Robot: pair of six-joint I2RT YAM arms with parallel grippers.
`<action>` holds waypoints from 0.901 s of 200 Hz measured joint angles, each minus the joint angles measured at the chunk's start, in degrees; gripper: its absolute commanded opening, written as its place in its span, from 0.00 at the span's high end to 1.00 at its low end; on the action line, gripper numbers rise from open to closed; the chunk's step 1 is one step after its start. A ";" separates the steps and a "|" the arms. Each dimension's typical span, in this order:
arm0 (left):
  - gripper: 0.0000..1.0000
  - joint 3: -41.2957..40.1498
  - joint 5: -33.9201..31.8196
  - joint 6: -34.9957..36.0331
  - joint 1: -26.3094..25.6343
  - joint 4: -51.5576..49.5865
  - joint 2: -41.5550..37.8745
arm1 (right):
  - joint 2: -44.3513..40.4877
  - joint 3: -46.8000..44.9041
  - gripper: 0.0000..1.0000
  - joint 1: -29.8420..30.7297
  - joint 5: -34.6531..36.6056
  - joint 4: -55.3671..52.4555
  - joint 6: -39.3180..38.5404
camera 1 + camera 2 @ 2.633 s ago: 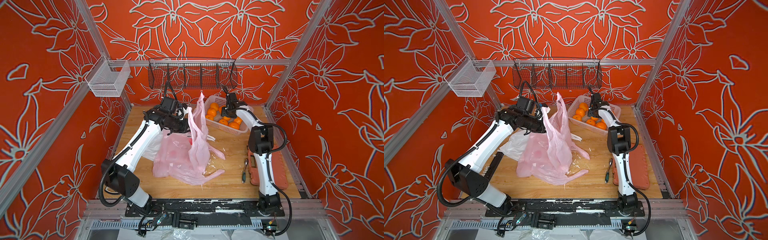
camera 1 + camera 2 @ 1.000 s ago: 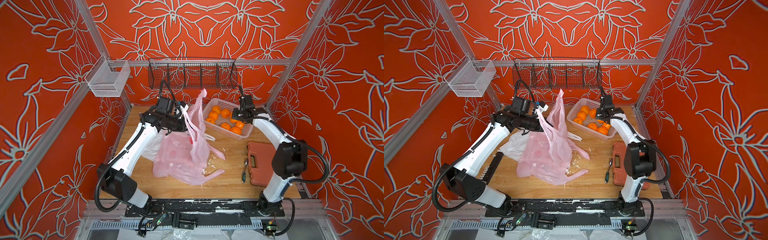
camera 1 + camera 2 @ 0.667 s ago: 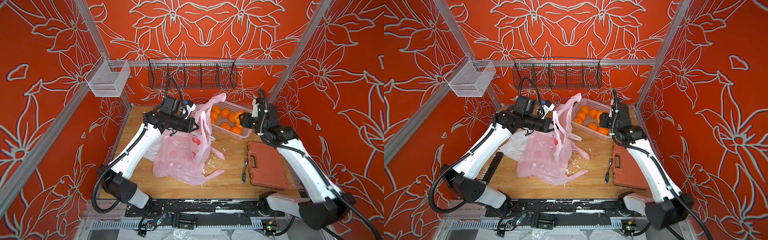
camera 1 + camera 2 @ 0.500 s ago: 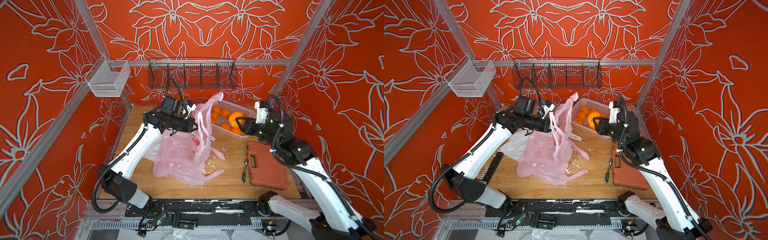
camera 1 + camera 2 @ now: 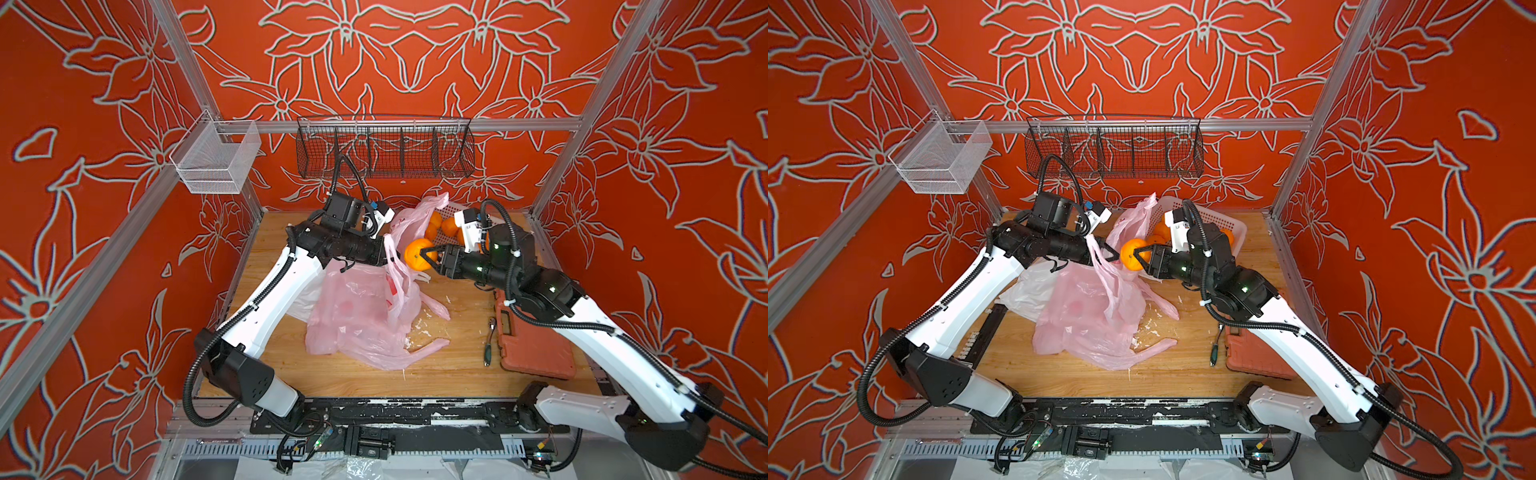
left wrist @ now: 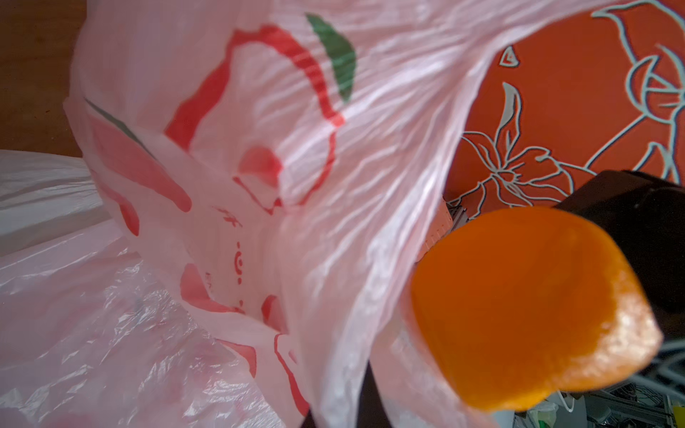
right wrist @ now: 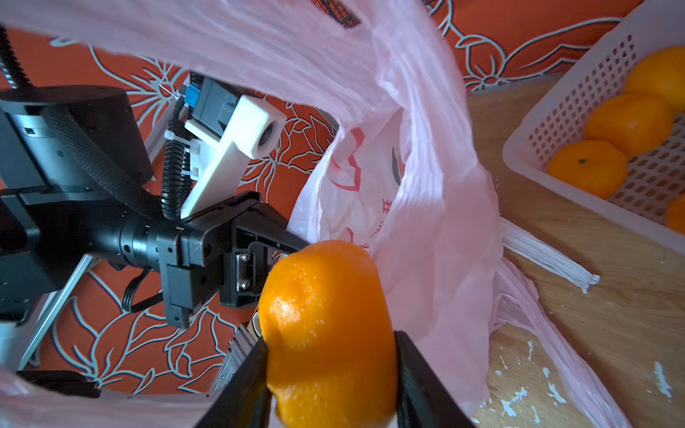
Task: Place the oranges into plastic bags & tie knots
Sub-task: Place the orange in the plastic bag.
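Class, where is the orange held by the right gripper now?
In both top views the orange is held aloft in the right gripper, toward the back, between the left gripper holding the pink bag and the white basket.

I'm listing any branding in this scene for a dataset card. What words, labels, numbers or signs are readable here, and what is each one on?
Pink bag: red printed characters beside the peach drawing, seen in both wrist views, too blurred and creased to read.
Held orange, white basket, orange tool case: no writing visible.
Nothing else in these views is legible.
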 measured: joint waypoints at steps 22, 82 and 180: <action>1.00 -0.28 0.02 0.13 0.00 -0.02 0.00 | 2.03 1.20 0.56 1.07 0.20 1.81 0.13; 1.00 -0.87 0.04 0.55 0.00 -0.02 0.00 | 2.49 4.66 0.56 1.68 2.03 3.82 -0.04; 1.00 -2.05 -2.16 0.11 0.68 0.02 -0.02 | 5.55 2.56 0.56 1.79 9.53 -3.17 -0.59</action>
